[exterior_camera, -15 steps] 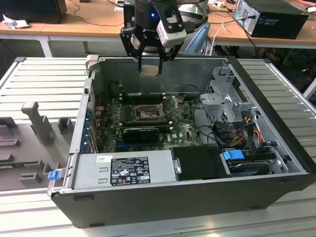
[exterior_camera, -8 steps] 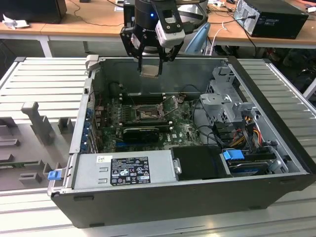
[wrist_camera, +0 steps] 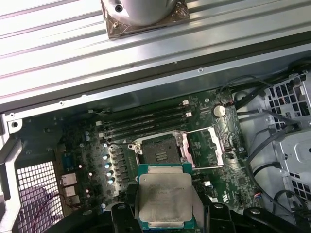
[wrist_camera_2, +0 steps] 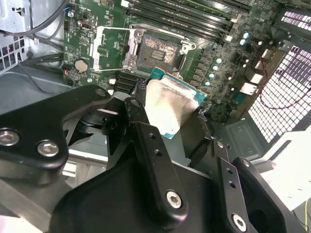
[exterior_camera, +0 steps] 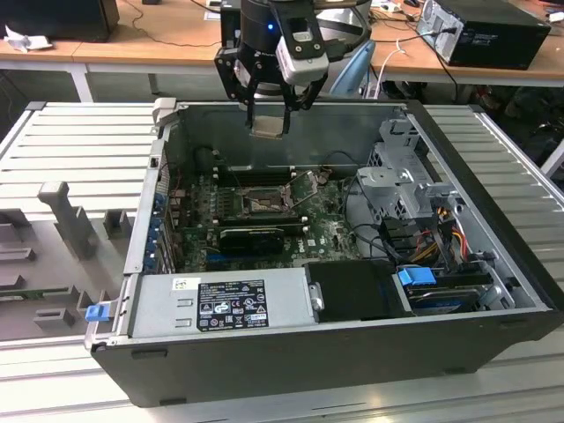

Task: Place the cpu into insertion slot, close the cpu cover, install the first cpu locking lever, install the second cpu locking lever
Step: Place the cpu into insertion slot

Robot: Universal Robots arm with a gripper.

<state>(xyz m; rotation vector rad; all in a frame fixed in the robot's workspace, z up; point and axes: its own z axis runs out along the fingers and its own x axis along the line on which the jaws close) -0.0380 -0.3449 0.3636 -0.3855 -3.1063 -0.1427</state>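
The arm comes down from above with its wrist pointing straight down, and the hand (exterior_camera: pixel 269 115) hangs in the air over the open computer case (exterior_camera: pixel 291 352). Its dark fingers (wrist_camera_2: pixel 146 141) are closed narrowly on the cpu (exterior_camera: pixel 268 128), gripping it by two opposite edges. The chip is held roughly flat, and in both wrist views its silver-grey metal face (wrist_camera: pixel 164 196) is turned up toward the cameras, with the green edge of its board showing around the metal.

The insertion slot (exterior_camera: pixel 263 204) lies on the motherboard (exterior_camera: pixel 330 231) at the bottom of the case, well below the cpu and apart from it. In the exterior view the chip hangs high above the slot, level with the far wall of the case. The slot is uncovered, and its pale pin field (wrist_camera_2: pixel 158 51) shows inside the black rim.

The cpu cover (wrist_camera: pixel 206 144) is swung open and lies just beside the slot, hinged at one of the slot's edges. In the exterior view it stands tilted up on the slot's right side (exterior_camera: pixel 305 185).

The long memory slots (wrist_camera: pixel 146 121) run just beside the slot on its other side from the cpu. The case rests on a slatted grey counter (exterior_camera: pixel 70 132).
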